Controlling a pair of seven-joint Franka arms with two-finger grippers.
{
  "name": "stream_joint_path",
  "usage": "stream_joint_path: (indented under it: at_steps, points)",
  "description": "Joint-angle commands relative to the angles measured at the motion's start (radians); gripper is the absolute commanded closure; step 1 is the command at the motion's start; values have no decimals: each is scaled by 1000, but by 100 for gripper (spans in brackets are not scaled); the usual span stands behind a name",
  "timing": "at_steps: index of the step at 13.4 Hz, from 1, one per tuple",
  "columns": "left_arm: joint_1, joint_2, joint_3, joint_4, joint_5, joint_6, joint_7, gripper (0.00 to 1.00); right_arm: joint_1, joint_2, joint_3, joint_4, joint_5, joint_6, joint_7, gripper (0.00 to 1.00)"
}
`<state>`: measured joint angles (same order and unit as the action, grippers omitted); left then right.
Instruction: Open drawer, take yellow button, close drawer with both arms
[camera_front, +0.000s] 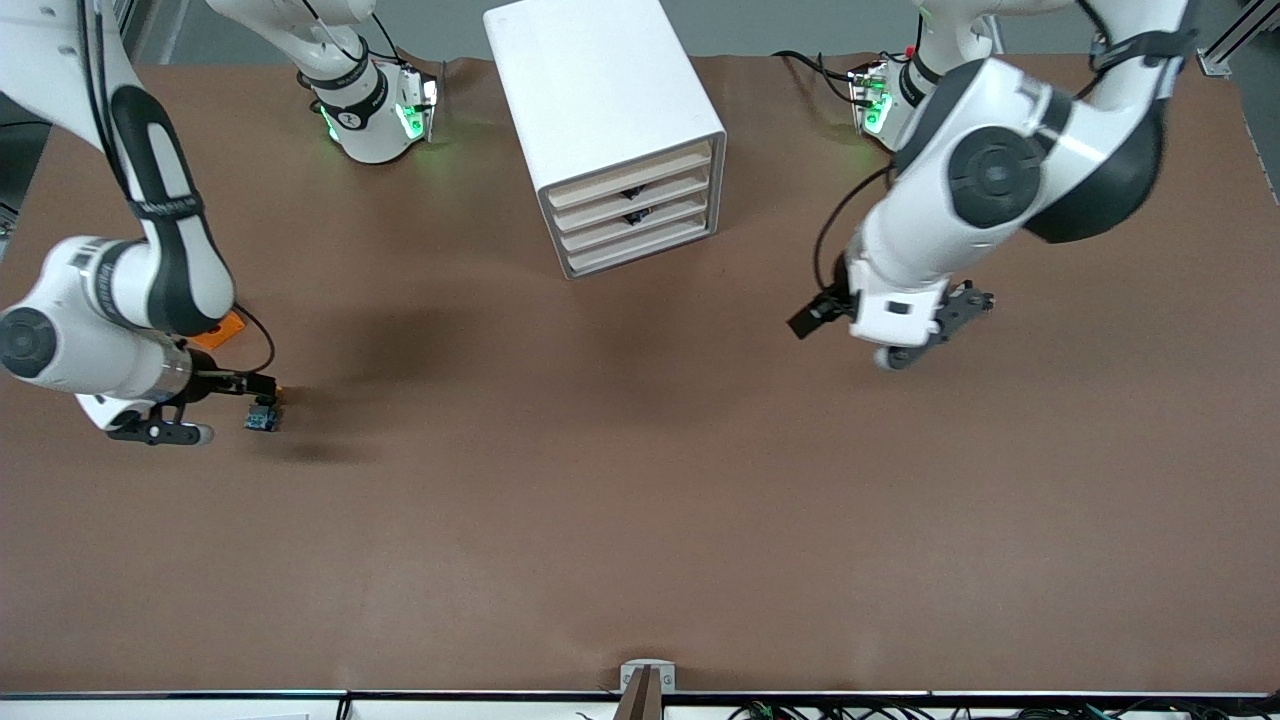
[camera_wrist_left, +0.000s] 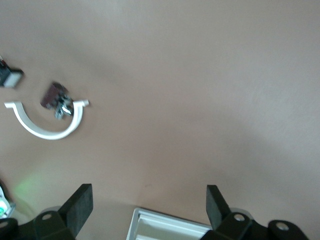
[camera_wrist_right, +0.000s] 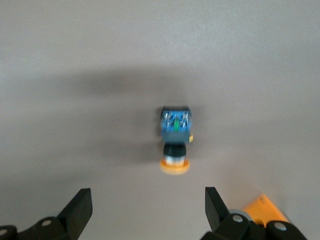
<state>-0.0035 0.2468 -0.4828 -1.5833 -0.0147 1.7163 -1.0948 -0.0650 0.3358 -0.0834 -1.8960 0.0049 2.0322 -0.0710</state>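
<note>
The button (camera_wrist_right: 175, 140) lies on its side on the brown table, yellow-orange cap toward my right gripper (camera_wrist_right: 148, 212) and blue base away from it. That gripper is open well above the button with nothing between its fingers. In the front view the button (camera_front: 263, 417) shows under the right gripper (camera_front: 266, 392), toward the right arm's end of the table. The white cabinet (camera_front: 600, 110) stands mid-table near the bases, and all four beige fronts, the drawer (camera_front: 635, 215) among them, sit flush. My left gripper (camera_front: 808, 320) hangs open and empty over bare table beside the cabinet.
An orange square block (camera_front: 222, 330) lies beside the right hand, also seen as the orange block (camera_wrist_right: 262, 210). The left wrist view shows a white arc (camera_wrist_left: 47, 125) with small dark clips (camera_wrist_left: 55, 97) on the table, and a white framed edge (camera_wrist_left: 170, 227) between the fingers.
</note>
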Motion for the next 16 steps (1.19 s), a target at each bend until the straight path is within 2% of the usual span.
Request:
stream_joint_path:
  at_steps: [1,5,8,10,11,14,16]
  points:
    - [60,-64,-11,-3,18,-26,65,0,2,-56,1,95,-3,-201,3,0]
    - [163,-118,-10,-3,19,-58,266,0,1,-174,-1,189,-3,-427,-3,0]
    - [198,-155,-10,-1,82,-112,428,0,-4,-291,-6,199,-3,-448,-24,0]
    - [198,-170,-10,0,183,-148,598,0,-1,-334,1,212,-3,-466,-21,0]
    - [203,-184,-10,0,196,-159,657,0,-1,-343,1,221,-3,-477,-23,0]
    - [232,-231,47,-7,180,-158,794,0,-2,-337,-4,265,-11,-543,-33,0]
    - [142,-271,178,-18,151,-161,855,0,-4,-337,-6,267,-14,-555,-33,0]
